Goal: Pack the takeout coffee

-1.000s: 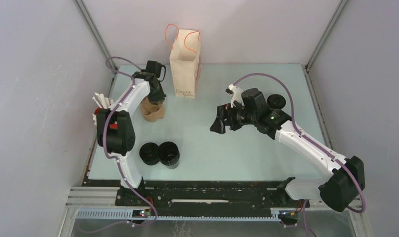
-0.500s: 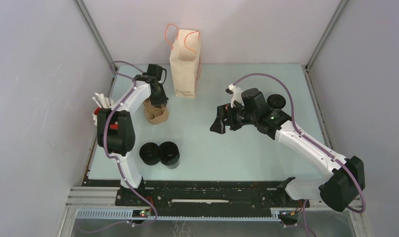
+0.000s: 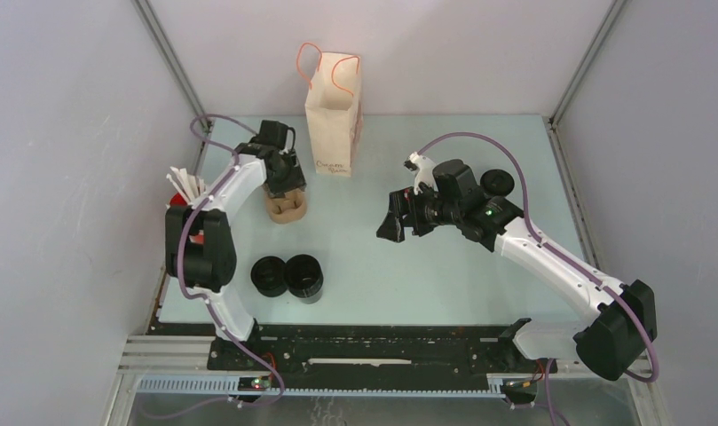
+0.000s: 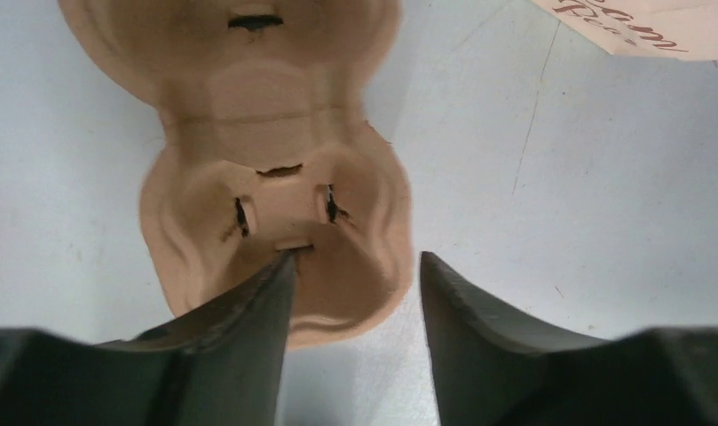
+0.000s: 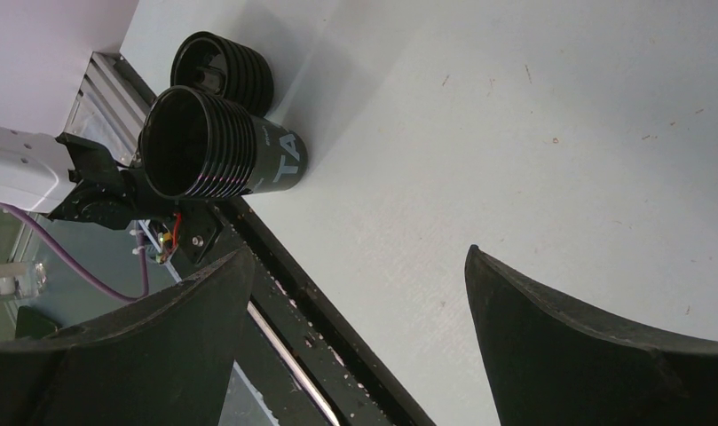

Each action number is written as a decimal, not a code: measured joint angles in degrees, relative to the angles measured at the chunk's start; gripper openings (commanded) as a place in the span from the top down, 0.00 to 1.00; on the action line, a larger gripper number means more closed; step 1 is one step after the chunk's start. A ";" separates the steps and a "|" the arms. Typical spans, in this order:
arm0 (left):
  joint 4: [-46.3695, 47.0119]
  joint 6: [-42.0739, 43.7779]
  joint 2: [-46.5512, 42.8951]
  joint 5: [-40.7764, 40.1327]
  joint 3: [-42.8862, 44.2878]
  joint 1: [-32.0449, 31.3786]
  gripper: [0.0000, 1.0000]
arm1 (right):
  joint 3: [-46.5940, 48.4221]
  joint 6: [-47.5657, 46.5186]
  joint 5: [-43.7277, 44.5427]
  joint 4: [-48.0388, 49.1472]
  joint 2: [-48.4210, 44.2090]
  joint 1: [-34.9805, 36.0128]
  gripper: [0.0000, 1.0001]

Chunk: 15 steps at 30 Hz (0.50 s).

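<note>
the left gripper point(image 4: 355, 262) was seen with fingers parted over the pulp carrier point(image 4: 275, 204), nothing clamped. the right gripper point(image 5: 355, 257) was spread wide, empty. two black cups point(image 3: 303, 277) were set side by side at the table's point(image 3: 382, 266) front left.

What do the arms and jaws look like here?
The left arm and right arm share white links, bulky black joint housings and a looping purple cable each. A small green light glows on the right wrist. The jaws are black tapered wedges.
</note>
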 measured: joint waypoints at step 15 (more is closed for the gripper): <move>-7.50 4.68 2.47 -10.21 2.12 -6.99 0.57 | 0.00 0.00 -0.02 0.00 0.00 0.02 0.02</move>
